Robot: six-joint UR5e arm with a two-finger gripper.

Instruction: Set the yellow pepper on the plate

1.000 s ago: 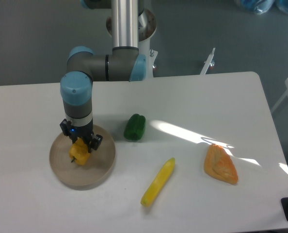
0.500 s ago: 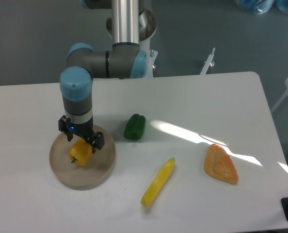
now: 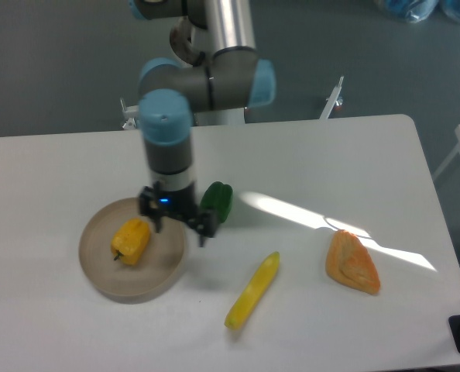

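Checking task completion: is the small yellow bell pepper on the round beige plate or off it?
On it. The small yellow bell pepper lies inside the round beige plate, apart from the open end effector.

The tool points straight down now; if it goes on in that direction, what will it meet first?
Probably the plate's right rim, or the bare table just beside it. The tool hangs open between the yellow pepper and green pepper; depth is unclear.

Single fixed camera, high, front of table (image 3: 307, 155), angled down toward arm base; mid-distance.
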